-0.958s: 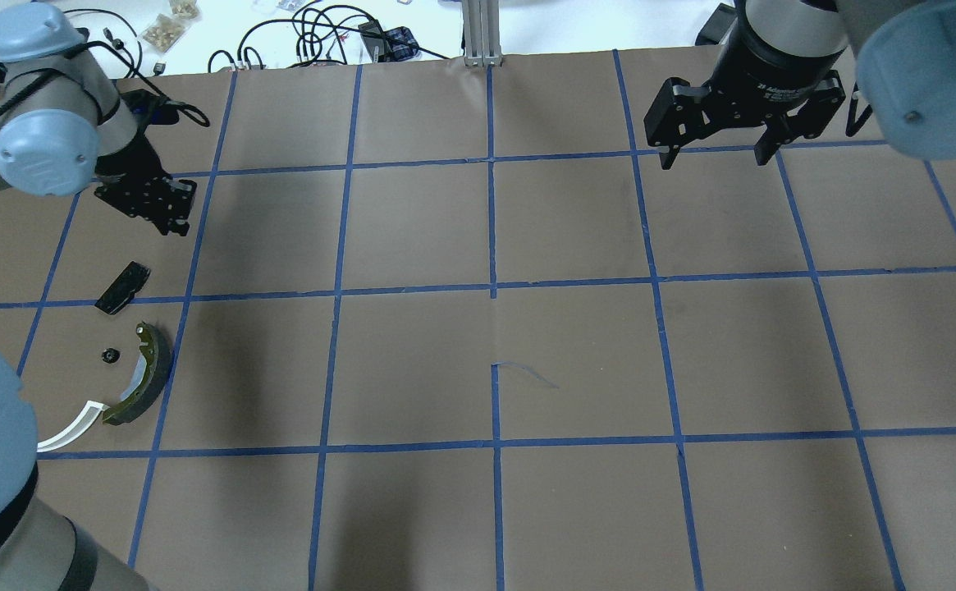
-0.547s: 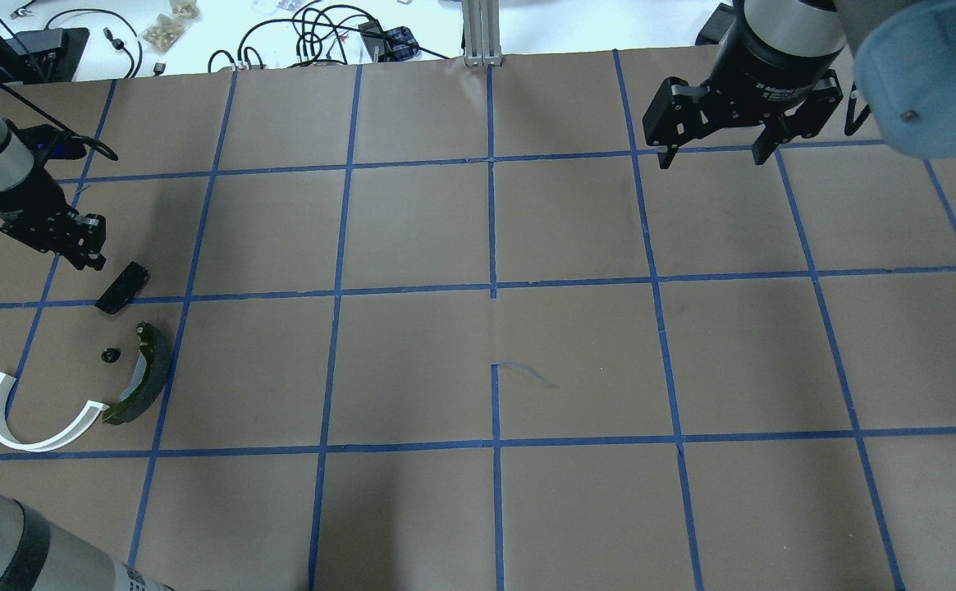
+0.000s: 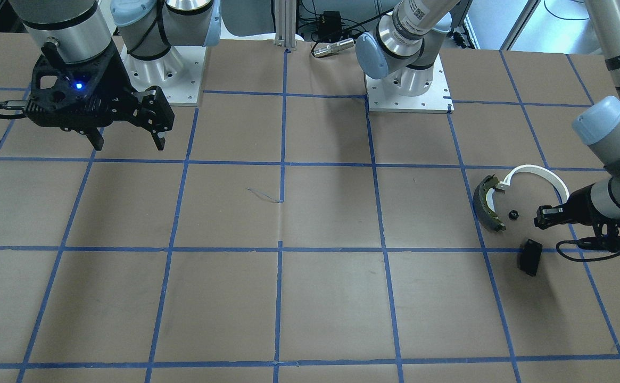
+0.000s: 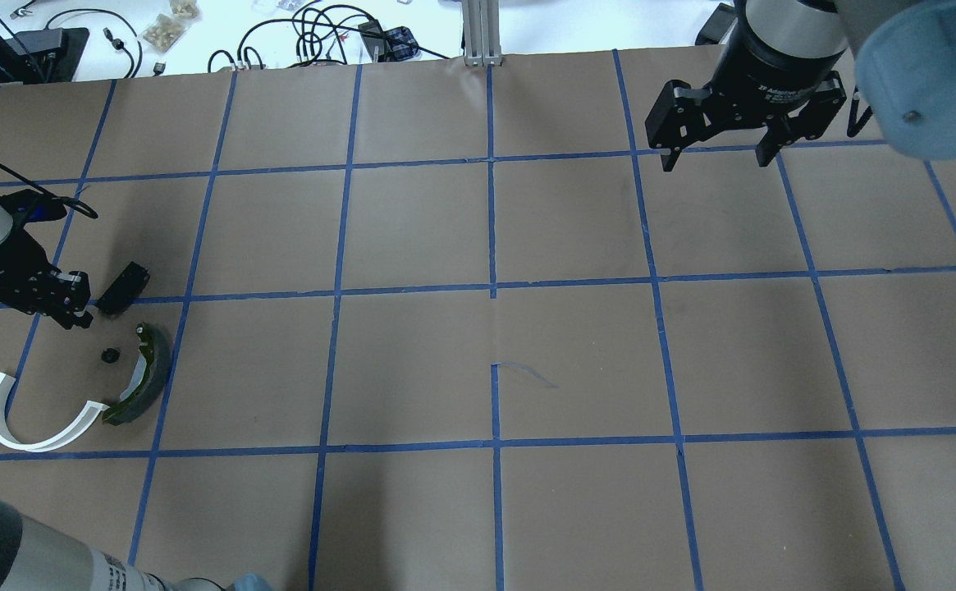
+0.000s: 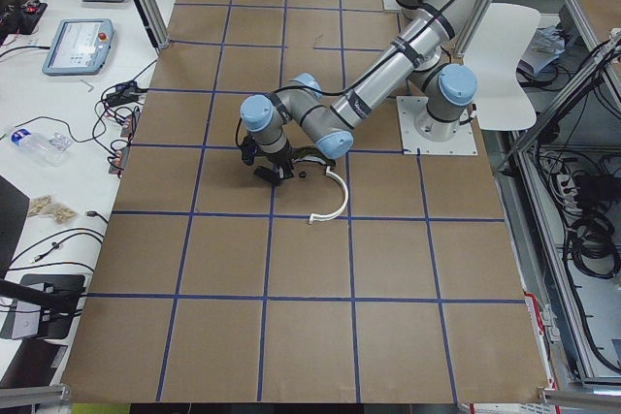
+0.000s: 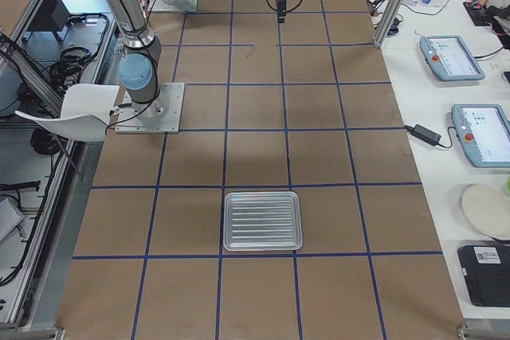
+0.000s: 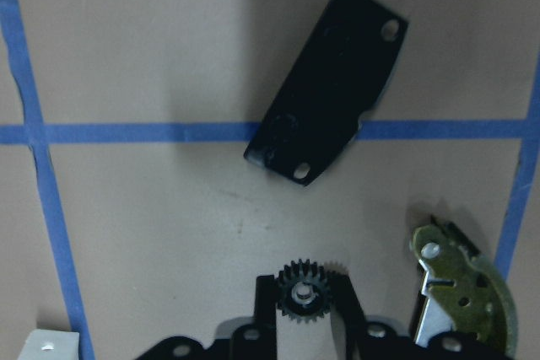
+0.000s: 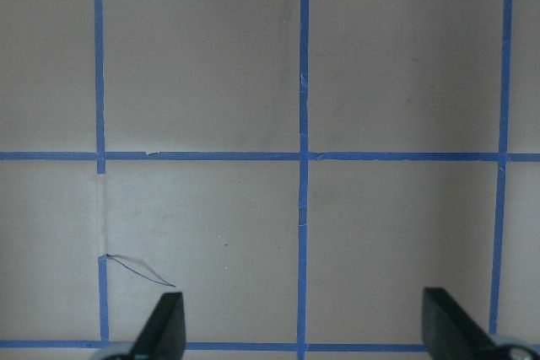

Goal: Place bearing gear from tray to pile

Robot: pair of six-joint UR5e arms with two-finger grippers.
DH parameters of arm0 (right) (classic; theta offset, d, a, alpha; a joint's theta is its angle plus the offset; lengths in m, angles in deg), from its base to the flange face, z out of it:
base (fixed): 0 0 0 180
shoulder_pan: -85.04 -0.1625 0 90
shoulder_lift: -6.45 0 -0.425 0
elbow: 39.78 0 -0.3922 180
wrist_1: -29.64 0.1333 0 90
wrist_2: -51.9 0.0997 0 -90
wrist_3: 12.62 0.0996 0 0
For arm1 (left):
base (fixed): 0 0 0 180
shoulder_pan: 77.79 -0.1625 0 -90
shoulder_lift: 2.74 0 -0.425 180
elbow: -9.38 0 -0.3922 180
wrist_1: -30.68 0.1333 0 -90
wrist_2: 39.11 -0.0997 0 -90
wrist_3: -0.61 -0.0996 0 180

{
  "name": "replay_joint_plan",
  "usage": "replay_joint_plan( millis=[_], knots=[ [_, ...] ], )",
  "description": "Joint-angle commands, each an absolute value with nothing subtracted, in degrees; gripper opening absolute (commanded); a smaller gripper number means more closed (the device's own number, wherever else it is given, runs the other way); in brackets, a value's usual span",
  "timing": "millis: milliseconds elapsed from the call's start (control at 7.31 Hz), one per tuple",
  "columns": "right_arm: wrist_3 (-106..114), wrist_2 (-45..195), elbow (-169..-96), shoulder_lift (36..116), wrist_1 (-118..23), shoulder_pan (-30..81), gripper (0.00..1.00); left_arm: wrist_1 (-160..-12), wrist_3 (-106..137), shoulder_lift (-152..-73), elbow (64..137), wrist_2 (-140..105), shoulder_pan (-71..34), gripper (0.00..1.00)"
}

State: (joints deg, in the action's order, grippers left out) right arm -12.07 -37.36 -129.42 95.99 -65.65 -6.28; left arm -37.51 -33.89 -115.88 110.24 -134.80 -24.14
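Observation:
The bearing gear [image 4: 109, 355], small, black and toothed, is held in my left gripper. On the table lie the dark curved brake shoe [image 4: 145, 377], the white half-ring bracket [image 4: 34, 439] and the black brake pad [image 4: 123, 289]. My left gripper [image 4: 74, 316] hovers just left of the pad, holding the gear. In the left wrist view its fingers [image 7: 268, 309] stand a narrow gap apart with the gear [image 7: 302, 294] gripped between them above the table. My right gripper [image 4: 714, 160] is wide open and empty at the far right.
The silver ribbed tray [image 6: 263, 220] sits empty at the table's right end, seen only in the exterior right view. Blue tape lines grid the brown table [image 4: 494, 287]. Cables and small items lie beyond the far edge [image 4: 322, 37].
My left arm has swung from the far left cell toward me, ending beside the brake pad and uncovering the white half-ring. The pile and the right arm have not moved.

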Motion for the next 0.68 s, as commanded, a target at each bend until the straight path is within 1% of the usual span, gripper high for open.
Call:
replay_joint_plan(
  millis=[0, 547],
  knots=[
    [-12.09, -37.40, -129.42, 95.92, -65.63, -6.27, 1.00, -37.35, -33.84, -115.94, 112.29, -134.73, -25.67, 0.00],
    [-12.09, -37.48, -129.51, 95.75, -65.63, -6.27, 1.00, -36.39, -33.67, -116.64, 112.92, -134.82, -25.67, 0.00]
  ],
)
